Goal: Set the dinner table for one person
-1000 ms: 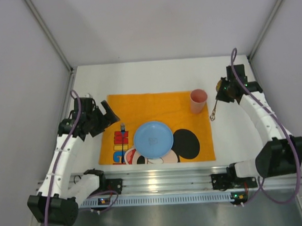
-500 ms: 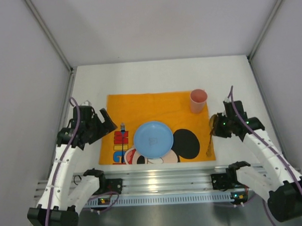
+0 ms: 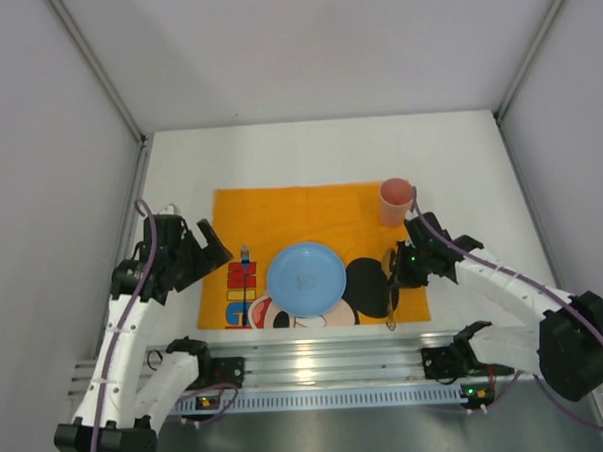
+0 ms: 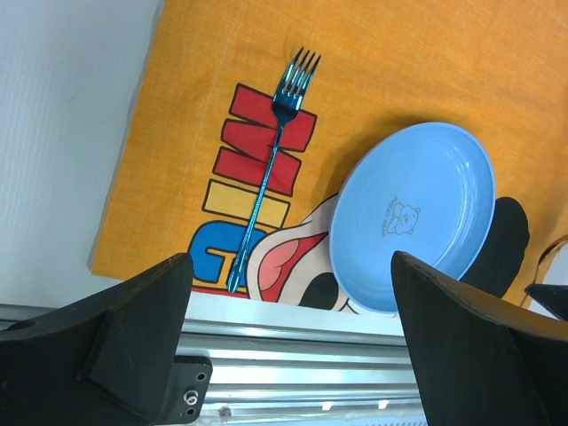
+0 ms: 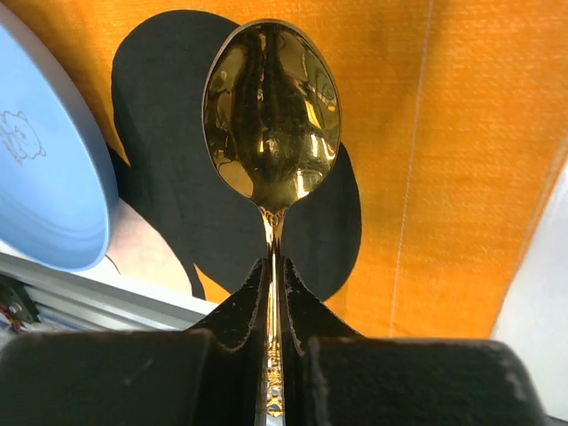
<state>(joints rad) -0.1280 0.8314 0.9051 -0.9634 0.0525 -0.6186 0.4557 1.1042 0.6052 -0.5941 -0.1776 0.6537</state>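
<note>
The desk (image 3: 308,151) is lying flat across the floor of the walled bay, running from the metal rail at the near edge to the back wall. It is carrying an orange cloth (image 3: 301,211) spread over its near middle. A blue plate (image 3: 306,277) is sitting on the cloth near the front edge, partly covering the printed cartoon face. A blue fork (image 4: 266,177) is lying on the cloth just left of the plate and apart from it, its tines pointing away from the arms and its handle crossing the red and yellow lettering. A pink cup (image 3: 396,202) is standing upright at the cloth's far right corner. The right fingers (image 5: 235,311) are clenching the handle of a gold spoon (image 5: 271,111), whose bowl is hanging over the black ear print just right of the plate; I cannot tell whether it is touching the cloth. The left fingers (image 4: 133,328) are spread wide and gripping nothing, hovering by the cloth's left edge, with the fork and plate showing between them.
</note>
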